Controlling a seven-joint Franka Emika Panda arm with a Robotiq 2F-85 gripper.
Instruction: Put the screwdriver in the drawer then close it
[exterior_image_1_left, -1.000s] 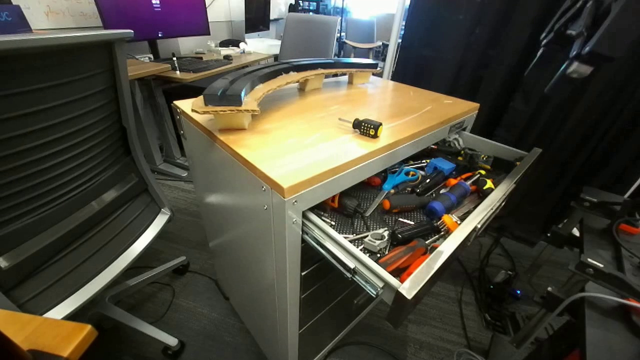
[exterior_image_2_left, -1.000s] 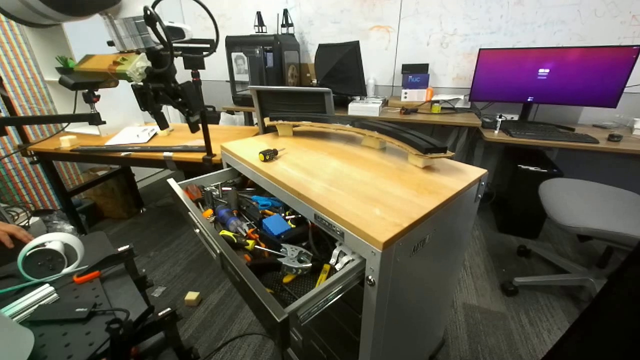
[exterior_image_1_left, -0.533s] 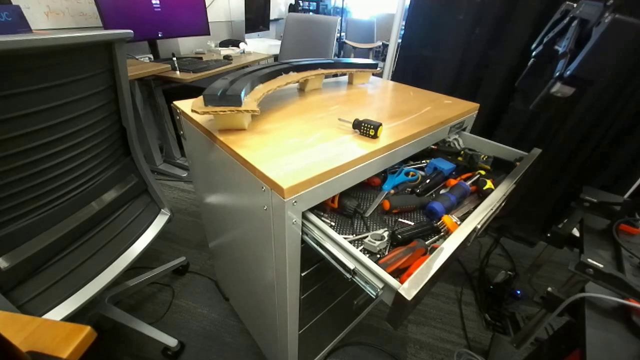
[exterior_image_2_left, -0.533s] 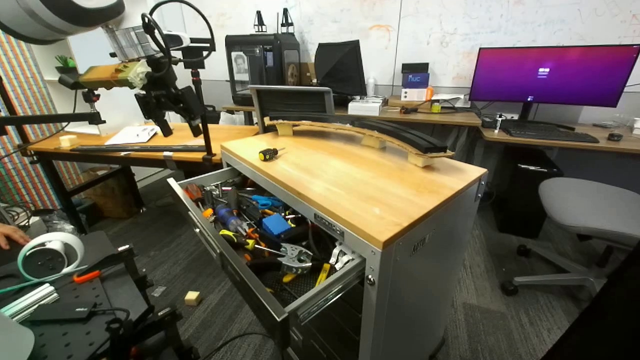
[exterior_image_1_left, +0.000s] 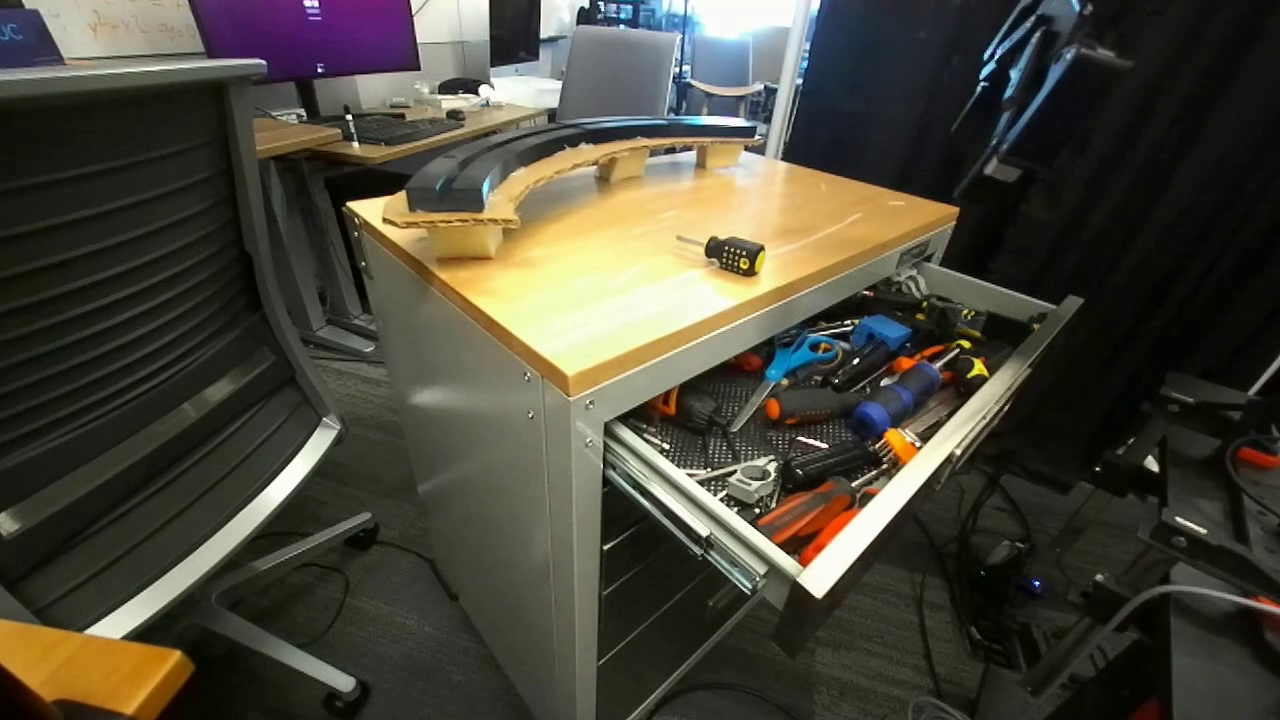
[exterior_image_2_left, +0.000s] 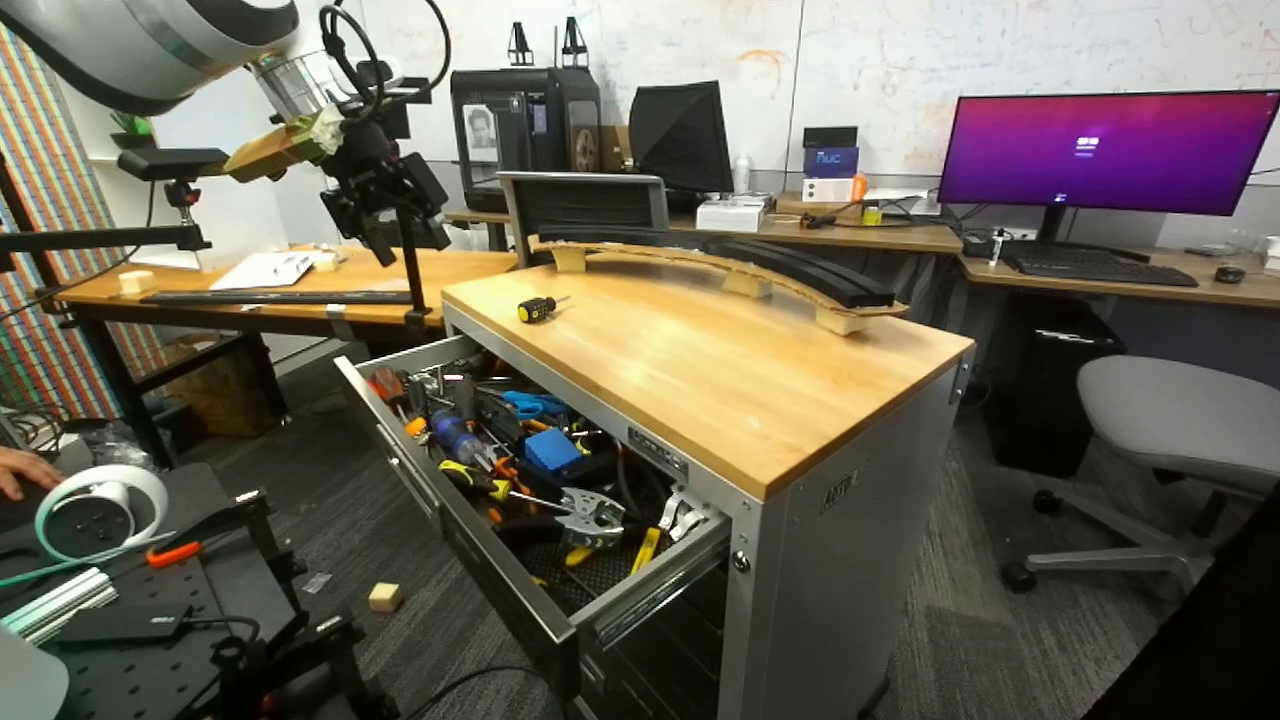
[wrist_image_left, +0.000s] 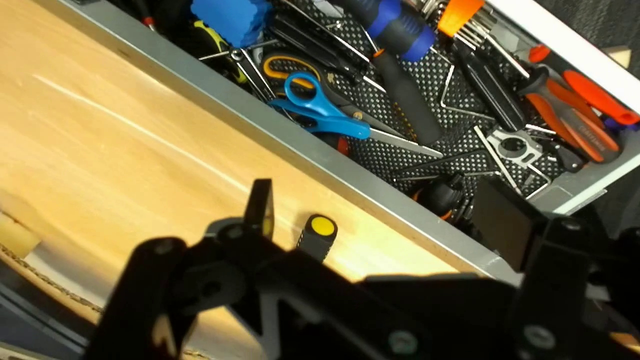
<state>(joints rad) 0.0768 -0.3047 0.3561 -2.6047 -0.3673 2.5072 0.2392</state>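
The screwdriver, stubby and black with yellow spots, lies on the wooden cabinet top in both exterior views (exterior_image_1_left: 738, 257) (exterior_image_2_left: 537, 309). In the wrist view its yellow-ended handle (wrist_image_left: 321, 232) shows near the left finger; its shaft is hidden behind the gripper. The light-grey drawer stands pulled out, full of tools, in both exterior views (exterior_image_1_left: 925, 480) (exterior_image_2_left: 455, 500) and in the wrist view (wrist_image_left: 575, 47). My gripper (exterior_image_2_left: 412, 248) is open and empty, above and apart from the screwdriver. The wrist view shows its fingers (wrist_image_left: 382, 212) wide apart.
A curved black track on cardboard and blocks (exterior_image_1_left: 590, 150) stands along the back of the cabinet top (exterior_image_2_left: 700, 350). Blue scissors (wrist_image_left: 325, 112) and several other tools fill the drawer. An office chair (exterior_image_1_left: 150, 330) stands beside the cabinet. A black pole (exterior_image_2_left: 408, 270) stands near the gripper.
My gripper has moved toward the cabinet, rightward in one exterior view and leftward in the opposite picture, and has tilted a little. The screwdriver and drawer have not moved.
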